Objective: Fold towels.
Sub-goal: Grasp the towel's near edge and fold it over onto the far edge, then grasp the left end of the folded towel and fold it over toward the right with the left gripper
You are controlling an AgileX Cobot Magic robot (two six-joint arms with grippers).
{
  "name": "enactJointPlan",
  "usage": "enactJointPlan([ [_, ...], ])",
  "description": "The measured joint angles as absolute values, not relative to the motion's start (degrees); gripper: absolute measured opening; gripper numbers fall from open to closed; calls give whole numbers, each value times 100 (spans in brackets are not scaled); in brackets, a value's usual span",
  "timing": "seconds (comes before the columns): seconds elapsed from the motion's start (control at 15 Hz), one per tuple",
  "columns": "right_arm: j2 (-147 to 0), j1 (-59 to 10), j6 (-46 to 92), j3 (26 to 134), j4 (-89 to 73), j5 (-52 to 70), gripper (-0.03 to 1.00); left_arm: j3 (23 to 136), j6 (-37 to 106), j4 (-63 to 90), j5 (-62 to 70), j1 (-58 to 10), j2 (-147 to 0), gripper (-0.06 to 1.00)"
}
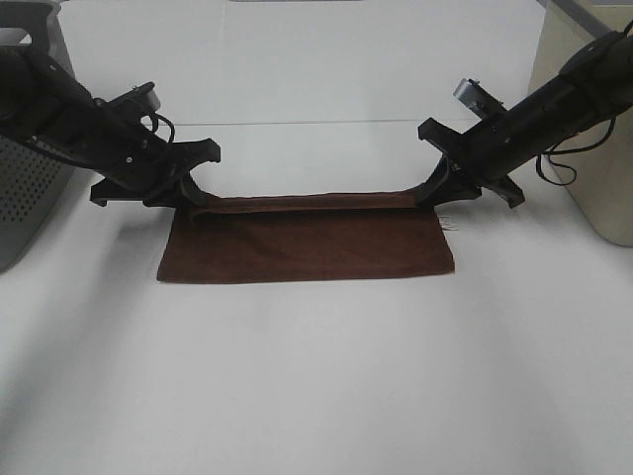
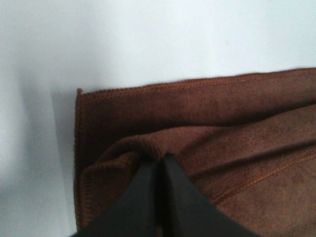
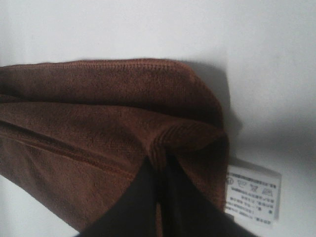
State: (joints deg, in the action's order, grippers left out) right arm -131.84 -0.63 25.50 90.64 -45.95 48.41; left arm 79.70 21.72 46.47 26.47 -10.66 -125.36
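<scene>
The dark brown towel (image 1: 307, 242) lies on the white table, the far edge of its upper layer lifted and stretched between the two grippers. My left gripper (image 1: 195, 205) is shut on the upper layer's far left corner; in the left wrist view the closed gripper (image 2: 159, 159) pinches a fold of the towel (image 2: 212, 113). My right gripper (image 1: 435, 195) is shut on the upper layer's far right corner; in the right wrist view the gripper (image 3: 159, 159) pinches the towel (image 3: 98, 113) next to the white tag (image 3: 252, 192).
A grey perforated basket (image 1: 25, 188) stands at the left edge. A beige bin (image 1: 593, 158) stands at the right edge. The white table (image 1: 316, 376) stretches in front of the towel.
</scene>
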Motion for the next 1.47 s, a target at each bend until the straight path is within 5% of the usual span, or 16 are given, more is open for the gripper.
enactJointPlan([
  [0.27, -13184, -172, 2550, 9064, -4429, 4383, 9, 7970, 2189, 4532, 2315, -1054, -12680, 5],
  [0.47, -13184, -172, 2550, 9064, -4291, 4183, 26, 7970, 2189, 4463, 2229, -1049, -12720, 39],
  [0.6, -13184, -172, 2550, 9064, -4280, 4160, 48, 7970, 2189, 4440, 2229, -1049, -12720, 60],
  [0.8, -13161, -172, 2550, 9064, -4274, 4297, 73, 7970, 2194, 4383, 2263, -1037, -12685, 70],
  [1.47, -12823, -155, 2137, 9070, -3277, 4939, 77, 7970, 1381, 3908, 3317, -481, -12462, 79],
])
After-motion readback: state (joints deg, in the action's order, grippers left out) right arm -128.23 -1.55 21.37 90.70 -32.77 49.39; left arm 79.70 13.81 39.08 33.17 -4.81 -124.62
